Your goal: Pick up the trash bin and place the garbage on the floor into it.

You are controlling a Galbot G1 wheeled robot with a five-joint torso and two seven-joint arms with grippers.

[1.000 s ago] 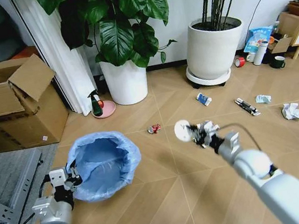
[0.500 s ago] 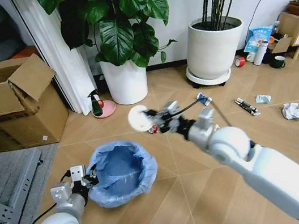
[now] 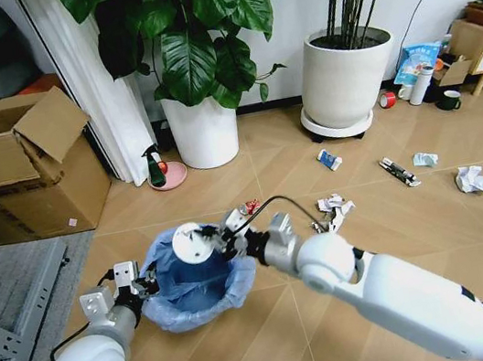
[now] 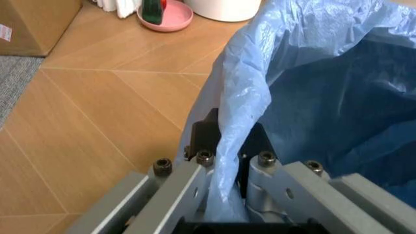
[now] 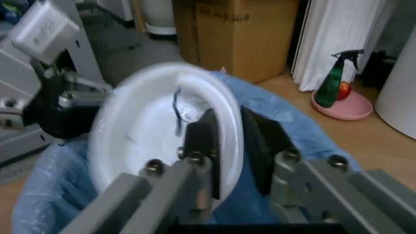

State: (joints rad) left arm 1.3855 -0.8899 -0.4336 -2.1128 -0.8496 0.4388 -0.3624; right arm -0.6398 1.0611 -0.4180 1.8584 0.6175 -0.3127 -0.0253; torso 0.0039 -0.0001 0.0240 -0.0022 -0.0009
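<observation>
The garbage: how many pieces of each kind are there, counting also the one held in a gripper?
White disc, held in the right gripper: 1
Crumpled white paper wads: 3
Red wrapper: 1
Blue-white wrapper: 1
Dark wrapper: 1
Total: 7

My right claw, clamped on the white round disc, sits over the open mouth of the small round bin lined with crinkly light-blue plastic. My left claw grips its left rim. Bare herringbone wooden floor around it lies open; the brown cardboard box stands well apart.
</observation>
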